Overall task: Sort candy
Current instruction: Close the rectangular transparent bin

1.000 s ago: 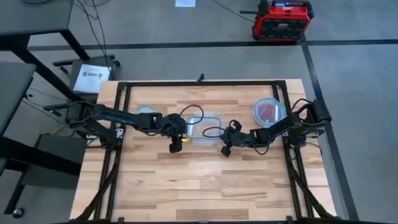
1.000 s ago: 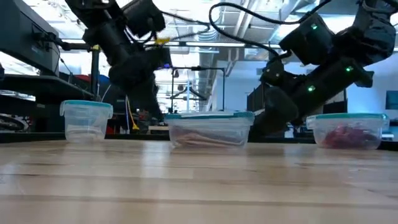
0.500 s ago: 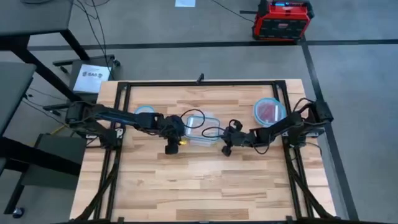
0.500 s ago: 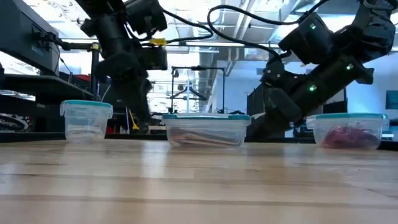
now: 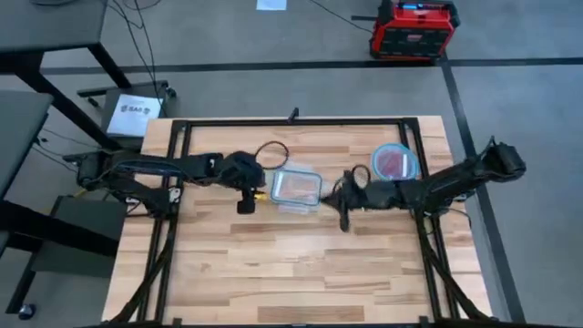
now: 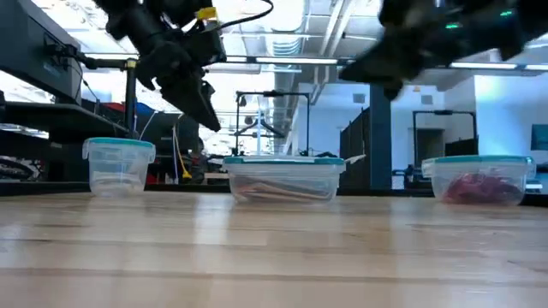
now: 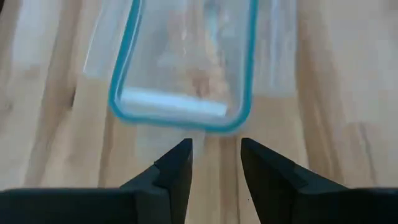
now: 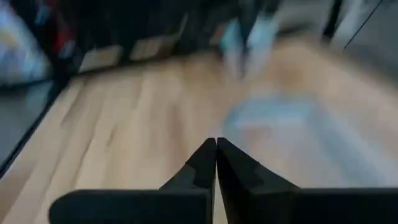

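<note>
Hovering just left of the rectangular container [image 5: 297, 189], the left gripper [image 5: 245, 204] has its fingers [image 7: 174, 171] spread with nothing between them. Right gripper [image 5: 343, 219] sits on that box's other side, tips pressed together, empty. Orange-white candy [image 6: 278, 189] lies inside the middle box; red candy [image 5: 393, 162] fills the round container [image 5: 395, 148] at right.

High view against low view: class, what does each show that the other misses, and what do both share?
Only the high view shows the red case on the floor and the table's whole outline. Only the low view shows the room behind and the containers' side walls. Both show the rectangular container of pale candy in the middle, the round container of red candy, and the left gripper and right gripper.
</note>
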You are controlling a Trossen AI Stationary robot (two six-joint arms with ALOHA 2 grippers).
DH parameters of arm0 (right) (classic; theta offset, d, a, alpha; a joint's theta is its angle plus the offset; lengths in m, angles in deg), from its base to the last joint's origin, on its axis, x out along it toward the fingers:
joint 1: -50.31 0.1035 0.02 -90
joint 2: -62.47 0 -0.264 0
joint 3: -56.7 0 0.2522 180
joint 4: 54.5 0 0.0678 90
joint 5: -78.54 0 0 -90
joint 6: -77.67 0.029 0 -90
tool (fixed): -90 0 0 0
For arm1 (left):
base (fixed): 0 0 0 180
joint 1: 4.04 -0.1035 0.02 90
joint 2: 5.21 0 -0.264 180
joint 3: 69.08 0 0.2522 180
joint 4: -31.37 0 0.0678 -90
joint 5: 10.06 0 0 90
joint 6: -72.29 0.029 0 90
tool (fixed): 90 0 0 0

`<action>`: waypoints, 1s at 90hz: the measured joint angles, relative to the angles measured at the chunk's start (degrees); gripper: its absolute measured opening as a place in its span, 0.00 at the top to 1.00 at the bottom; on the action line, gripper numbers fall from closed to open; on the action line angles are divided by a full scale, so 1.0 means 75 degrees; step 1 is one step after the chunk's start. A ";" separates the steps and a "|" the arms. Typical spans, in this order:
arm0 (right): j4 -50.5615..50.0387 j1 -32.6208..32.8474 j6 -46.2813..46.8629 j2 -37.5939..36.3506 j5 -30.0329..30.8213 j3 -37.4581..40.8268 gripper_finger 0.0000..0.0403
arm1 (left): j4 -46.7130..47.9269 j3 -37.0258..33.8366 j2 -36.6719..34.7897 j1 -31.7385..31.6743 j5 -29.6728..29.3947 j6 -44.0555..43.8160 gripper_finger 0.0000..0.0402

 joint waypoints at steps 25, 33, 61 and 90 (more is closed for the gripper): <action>0.1523 -0.1278 -0.0467 0.2539 -0.0964 -0.0871 1.00 | -0.0646 -0.0377 -0.0010 -0.0591 0.0621 0.0055 0.69; 0.1512 -0.1324 -0.0486 0.3174 -0.1228 -0.1316 1.00 | -0.0660 -0.0377 -0.0010 -0.0592 0.0621 0.0170 0.69; 0.1545 -0.1415 -0.0596 0.4378 -0.1274 -0.2046 1.00 | -0.1088 -0.0429 -0.0013 -0.0594 0.0839 0.0328 0.69; 0.1514 -0.1620 -0.0694 0.4541 -0.1214 -0.2058 1.00 | -0.2310 -0.1639 0.0013 -0.0964 0.0889 0.0318 0.69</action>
